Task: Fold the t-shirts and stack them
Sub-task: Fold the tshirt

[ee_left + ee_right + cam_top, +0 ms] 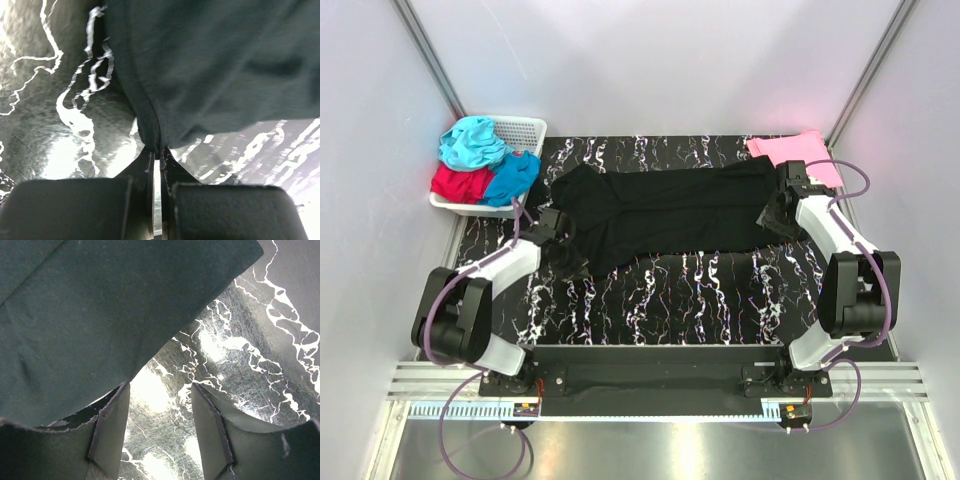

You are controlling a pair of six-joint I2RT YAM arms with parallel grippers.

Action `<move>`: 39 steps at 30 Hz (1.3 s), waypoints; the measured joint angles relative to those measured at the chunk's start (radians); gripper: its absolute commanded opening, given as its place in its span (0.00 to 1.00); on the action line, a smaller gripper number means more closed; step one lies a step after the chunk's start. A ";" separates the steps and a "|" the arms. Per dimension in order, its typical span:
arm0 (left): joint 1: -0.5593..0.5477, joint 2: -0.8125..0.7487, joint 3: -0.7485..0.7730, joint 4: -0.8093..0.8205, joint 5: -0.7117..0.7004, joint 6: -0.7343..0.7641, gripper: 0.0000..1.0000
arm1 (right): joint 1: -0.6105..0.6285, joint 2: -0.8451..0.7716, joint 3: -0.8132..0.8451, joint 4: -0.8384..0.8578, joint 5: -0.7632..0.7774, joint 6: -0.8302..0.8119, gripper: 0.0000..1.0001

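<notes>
The large black t-shirt [670, 210] lies spread across the middle of the marbled table. My left gripper [563, 243] is at its near left corner and is shut on the shirt's hem, which bunches at the fingertips [159, 150] in the left wrist view. My right gripper [775, 215] is at the shirt's right edge, open and empty; in the right wrist view the black cloth [100, 315] lies just past the left finger [112, 425] with bare table between the fingers. A folded pink t-shirt [795, 155] lies at the back right. Teal [470, 140], red [460, 184] and blue [512, 178] shirts sit in the basket.
The white lattice basket [525, 129] stands at the back left corner. Grey walls close in the table on the left, right and back. The black marbled tabletop [690, 295] shows in front of the shirt.
</notes>
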 measured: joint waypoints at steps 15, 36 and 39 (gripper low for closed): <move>-0.003 -0.284 0.186 -0.061 -0.035 0.045 0.00 | 0.005 0.042 0.019 0.003 -0.019 0.008 0.56; 0.023 -0.093 0.246 0.069 -0.051 0.102 0.00 | 0.293 0.069 0.042 0.109 -0.248 -0.088 0.59; 0.042 -0.084 0.256 0.104 -0.050 0.102 0.00 | 0.289 0.069 0.047 0.121 -0.263 -0.088 0.59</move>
